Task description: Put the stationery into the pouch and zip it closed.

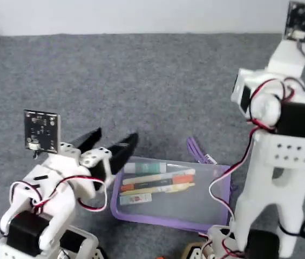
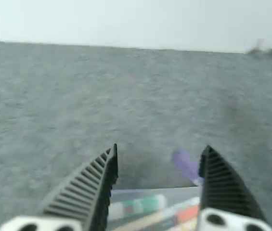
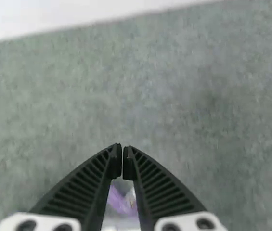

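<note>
sitting flat on the grey bench [image 1: 141, 81], the clear pouch [image 1: 163, 219] with purple rim lies between the two arms, near the front edge. stationery [image 1: 155, 182] lies inside it, several pens and sticks side by side lengthwise, bunched toward the left arm's end. a purple strap [image 1: 195, 148] sticks out from the pouch's far edge onto the bench. left tool [image 1: 117, 137] is spread wide and hangs over the pouch's left far corner, tips pointing away past the pouch edge. in the left wrist view the left tool [image 2: 160, 148] has both fingers well apart, with the pouch edge and stationery [image 2: 150, 207] under them and the strap [image 2: 186, 166] just inside the right-hand finger. the right arm [image 1: 276, 162] stands upright at the pouch's right end. right tool [image 3: 122, 150] is pressed together, tips just about touching, over bare bench; a purple bit [image 3: 121, 197] shows through the gap near the finger bases, can't tell if it is pinched or just lying below.
</note>
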You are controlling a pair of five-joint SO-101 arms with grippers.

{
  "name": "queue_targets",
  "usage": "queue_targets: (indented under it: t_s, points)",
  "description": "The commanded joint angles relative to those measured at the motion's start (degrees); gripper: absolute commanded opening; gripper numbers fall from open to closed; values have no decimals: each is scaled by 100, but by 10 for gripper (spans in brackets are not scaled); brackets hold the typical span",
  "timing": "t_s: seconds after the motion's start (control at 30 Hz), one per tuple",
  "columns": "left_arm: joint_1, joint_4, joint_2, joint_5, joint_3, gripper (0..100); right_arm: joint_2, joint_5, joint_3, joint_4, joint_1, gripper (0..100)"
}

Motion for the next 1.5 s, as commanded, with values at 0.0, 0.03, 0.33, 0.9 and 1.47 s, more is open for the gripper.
queue_targets:
  t_s: [0.0, 0.03, 0.33, 0.9, 1.47]
  points:
    - [-571, 62, 53, -352, -189, 133, -462, -79, -202, 681, 40, 9]
    - [-695, 44, 53, -448, -189, 87, -541, -79, -202, 884, 40, 9]
    - [-985, 9, 53, -659, 180, 12, -2097, -79, 1952, 1033, -4, 8]
    - [-1609, -1749, 44, -255, 2475, 13, -6466, -26, 7640, -1244, -884, 8]
    - [-1275, -1705, -1600, -510, 4031, 13, -7565, -26, 8782, -1244, -980, 8]
